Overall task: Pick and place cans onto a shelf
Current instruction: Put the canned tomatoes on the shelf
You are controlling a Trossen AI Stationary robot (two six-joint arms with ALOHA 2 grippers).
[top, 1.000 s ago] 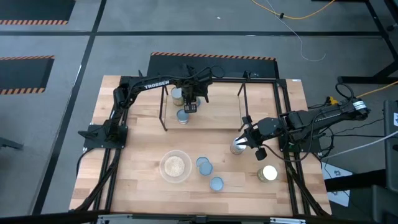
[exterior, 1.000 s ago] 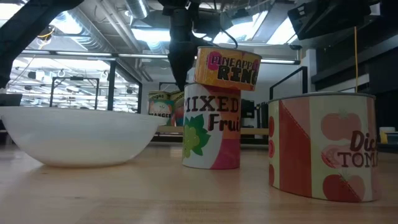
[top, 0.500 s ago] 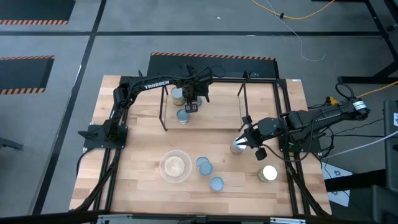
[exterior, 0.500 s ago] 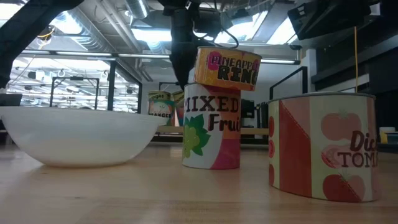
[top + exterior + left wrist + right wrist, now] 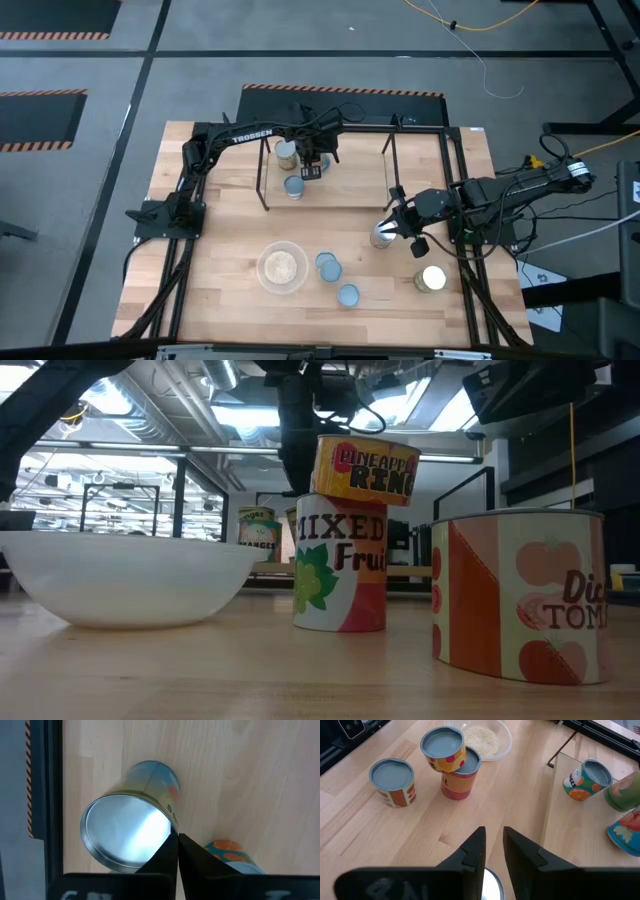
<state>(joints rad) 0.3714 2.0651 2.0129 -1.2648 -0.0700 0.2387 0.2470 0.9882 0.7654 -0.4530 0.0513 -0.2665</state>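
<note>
1. The surface [image 5: 230,220] is spanned by both arms, and the shelf [image 5: 350,180] is set at its far side.
2. A clear bowl [image 5: 282,267] is placed near the front, beside stacked cans [image 5: 328,266].
3. Three cans [image 5: 287,153] are seen on the shelf.
4. The left gripper [image 5: 313,165] is held fully closed and empty above the shelf, next to those cans.
5. The right gripper [image 5: 392,232] is held above a silver-topped can [image 5: 382,237] just in front of the shelf.
</note>
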